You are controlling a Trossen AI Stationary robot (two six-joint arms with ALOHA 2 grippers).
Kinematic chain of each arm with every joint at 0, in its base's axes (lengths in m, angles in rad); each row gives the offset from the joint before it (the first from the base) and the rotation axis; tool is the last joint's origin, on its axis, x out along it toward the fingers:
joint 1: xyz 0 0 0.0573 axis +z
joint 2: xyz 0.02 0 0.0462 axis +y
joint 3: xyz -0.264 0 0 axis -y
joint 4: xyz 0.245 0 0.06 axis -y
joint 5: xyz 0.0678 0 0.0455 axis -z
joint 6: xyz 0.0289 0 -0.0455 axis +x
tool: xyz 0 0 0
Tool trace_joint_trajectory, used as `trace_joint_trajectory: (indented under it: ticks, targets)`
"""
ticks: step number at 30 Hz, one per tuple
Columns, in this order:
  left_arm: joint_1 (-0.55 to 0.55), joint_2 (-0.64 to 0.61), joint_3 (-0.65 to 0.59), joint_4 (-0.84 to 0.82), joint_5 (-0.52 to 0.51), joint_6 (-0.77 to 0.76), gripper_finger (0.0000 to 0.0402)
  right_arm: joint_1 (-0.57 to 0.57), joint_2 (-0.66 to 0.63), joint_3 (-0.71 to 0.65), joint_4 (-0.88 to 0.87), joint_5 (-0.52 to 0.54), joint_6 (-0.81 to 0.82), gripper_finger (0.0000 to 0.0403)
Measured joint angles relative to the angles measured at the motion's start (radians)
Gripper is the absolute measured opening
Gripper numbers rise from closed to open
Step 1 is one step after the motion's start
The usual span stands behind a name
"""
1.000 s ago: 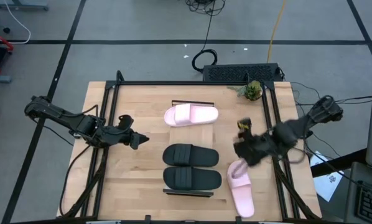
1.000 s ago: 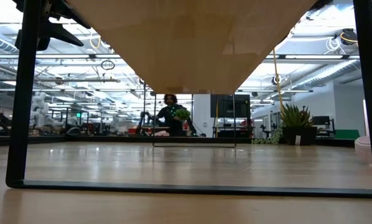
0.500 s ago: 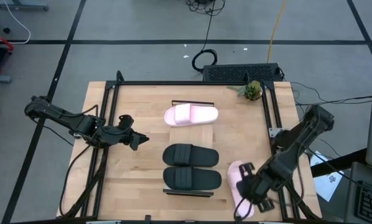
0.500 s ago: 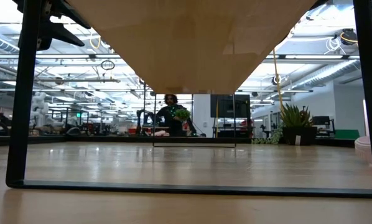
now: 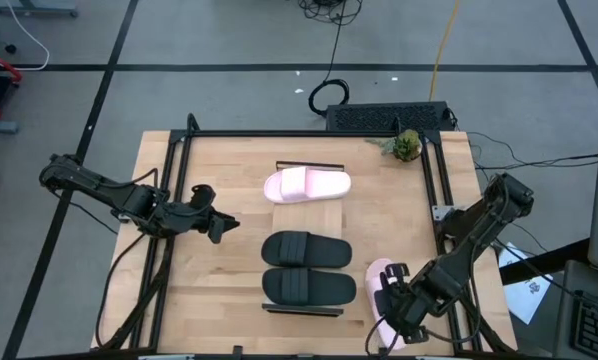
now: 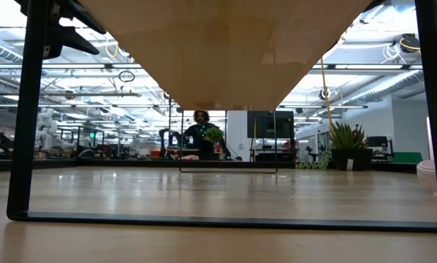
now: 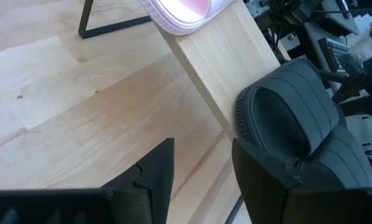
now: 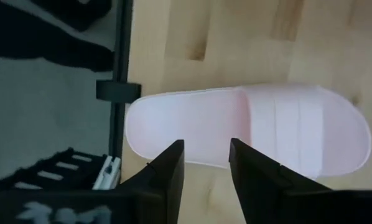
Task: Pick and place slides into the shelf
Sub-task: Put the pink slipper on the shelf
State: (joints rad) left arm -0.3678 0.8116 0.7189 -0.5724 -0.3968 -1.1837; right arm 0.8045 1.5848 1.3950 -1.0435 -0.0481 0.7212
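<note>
I see the shelf (image 5: 310, 222), a long light-wood board with thin black frames at its ends, running top to bottom through the centre of the high view. On its upper part lies one pale pink slide (image 5: 307, 185), crosswise, strap up. Below it two matte black slides (image 5: 307, 250) sit side by side, also crosswise, the lower one (image 5: 309, 287) near the shelf's bottom end. The second pink slide (image 5: 381, 293) lies off the shelf at lower right, pointing roughly up-down, partly hidden.
</note>
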Motion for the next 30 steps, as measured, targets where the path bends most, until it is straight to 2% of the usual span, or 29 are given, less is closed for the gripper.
trace_joint_trajectory:
  ticks: [4, 10, 19, 30]
  targets:
    - [0.0, 0.0, 0.0, 0.0, 0.002, 0.005, 0.0161, -0.005, 0.0, -0.032, -0.004, -0.004, 0.073, 0.0147]
    - [0.0, 0.0, 0.0, 0.0, 0.019, 0.012, 0.0161, -0.011, 0.0, -0.067, -0.003, -0.004, 0.079, 0.0179]
    - [0.0, 0.0, 0.0, 0.0, 0.033, 0.021, 0.0161, -0.026, 0.0, -0.143, 0.107, -0.005, 0.074, 0.0183]
    - [0.0, 0.0, 0.0, 0.0, 0.033, 0.027, 0.0161, -0.026, 0.0, -0.214, 0.124, -0.006, 0.083, 0.0183]
